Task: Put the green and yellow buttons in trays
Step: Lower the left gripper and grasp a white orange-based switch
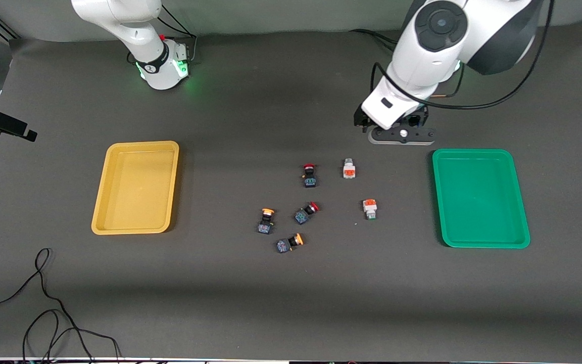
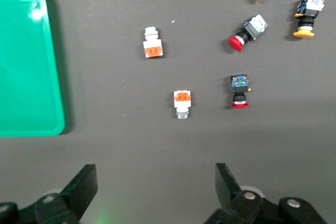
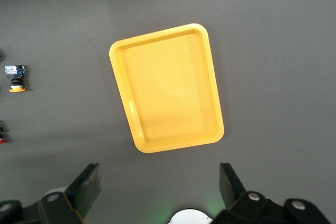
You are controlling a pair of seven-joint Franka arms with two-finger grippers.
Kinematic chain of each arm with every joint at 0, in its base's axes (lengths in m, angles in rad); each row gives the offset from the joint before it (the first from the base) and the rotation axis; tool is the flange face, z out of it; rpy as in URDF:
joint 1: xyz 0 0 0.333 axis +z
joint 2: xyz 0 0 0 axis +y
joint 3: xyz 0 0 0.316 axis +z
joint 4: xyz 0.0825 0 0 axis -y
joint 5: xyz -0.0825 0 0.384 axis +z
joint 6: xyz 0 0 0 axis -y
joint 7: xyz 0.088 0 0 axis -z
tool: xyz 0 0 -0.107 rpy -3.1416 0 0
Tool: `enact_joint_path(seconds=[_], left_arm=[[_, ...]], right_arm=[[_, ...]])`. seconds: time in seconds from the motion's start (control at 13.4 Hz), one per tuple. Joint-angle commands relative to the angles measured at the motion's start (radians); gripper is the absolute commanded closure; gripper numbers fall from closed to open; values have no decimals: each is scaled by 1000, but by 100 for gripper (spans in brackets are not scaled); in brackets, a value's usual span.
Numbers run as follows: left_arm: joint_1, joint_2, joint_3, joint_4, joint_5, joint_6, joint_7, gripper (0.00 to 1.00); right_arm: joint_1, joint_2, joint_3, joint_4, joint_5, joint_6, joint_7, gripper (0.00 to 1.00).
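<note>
Two white-bodied green buttons lie on the mat near the empty green tray. Two black-bodied yellow buttons lie mid-table, nearer the front camera. The empty yellow tray sits toward the right arm's end. My left gripper is open and empty, in the air over bare mat by the green tray's corner; its view shows both green buttons. My right gripper is open and empty, high over mat beside the yellow tray.
Two black switches with red caps lie among the buttons. A black cable loops on the mat near the front camera at the right arm's end. The right arm's base stands at the table's edge.
</note>
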Motion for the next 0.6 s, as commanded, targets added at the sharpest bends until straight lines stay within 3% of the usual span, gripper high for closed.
enact_joint_path(seconds=[0.0, 0.52], left_arm=[[-52, 0, 16, -123, 1, 143, -38, 0], [-103, 254, 17, -244, 10, 494, -78, 0]], right_arm=[[7, 4, 1, 14, -19, -14, -6, 0], [7, 4, 1, 11, -19, -14, -11, 0]])
